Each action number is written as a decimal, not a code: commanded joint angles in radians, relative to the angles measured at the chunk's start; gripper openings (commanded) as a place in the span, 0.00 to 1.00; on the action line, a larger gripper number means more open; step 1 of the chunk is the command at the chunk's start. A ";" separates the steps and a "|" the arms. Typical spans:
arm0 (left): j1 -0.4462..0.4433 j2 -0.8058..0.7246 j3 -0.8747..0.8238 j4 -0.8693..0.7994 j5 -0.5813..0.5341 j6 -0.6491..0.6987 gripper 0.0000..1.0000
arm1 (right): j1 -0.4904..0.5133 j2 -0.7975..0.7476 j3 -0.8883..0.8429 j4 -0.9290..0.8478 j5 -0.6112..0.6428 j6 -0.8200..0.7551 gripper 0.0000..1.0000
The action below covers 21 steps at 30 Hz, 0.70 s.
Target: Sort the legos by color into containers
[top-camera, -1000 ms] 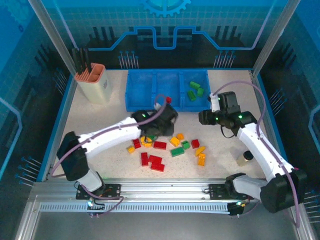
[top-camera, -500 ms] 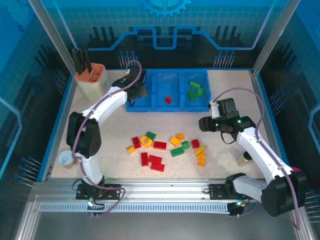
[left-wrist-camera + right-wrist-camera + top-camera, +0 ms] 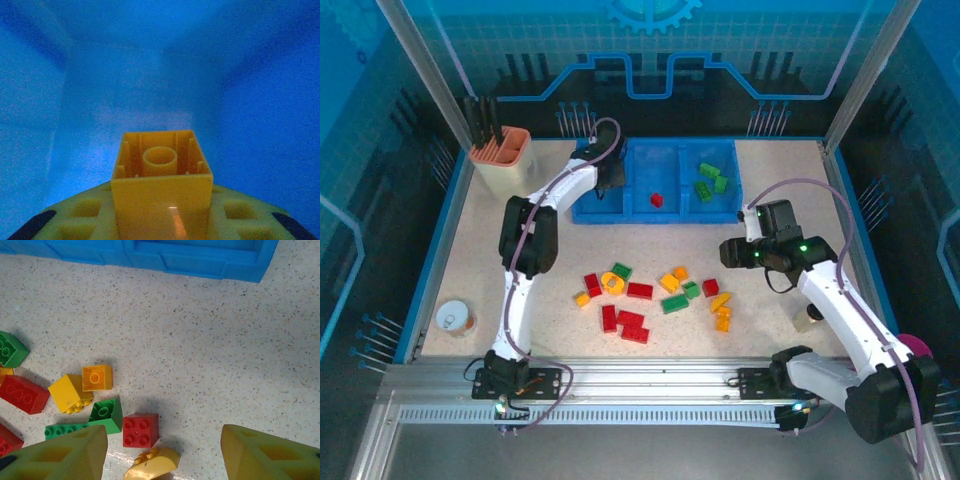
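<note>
Jaws of the left gripper [image 3: 605, 180] stay pinched on a square yellow-orange plastic brick [image 3: 161, 172] inside the left compartment [image 3: 130, 85] of the low blue plastic tray [image 3: 650, 217]. With jaws spread and empty, the right gripper [image 3: 725, 253] has eased down toward the loose bricks [image 3: 640, 291].

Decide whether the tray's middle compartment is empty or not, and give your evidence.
Not empty. The top view shows one red lego lying in the middle compartment, its floor otherwise bare.
</note>
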 commanded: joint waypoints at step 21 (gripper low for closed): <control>0.007 -0.049 -0.054 0.012 0.011 -0.021 0.56 | 0.013 0.004 -0.047 -0.003 -0.011 -0.014 0.65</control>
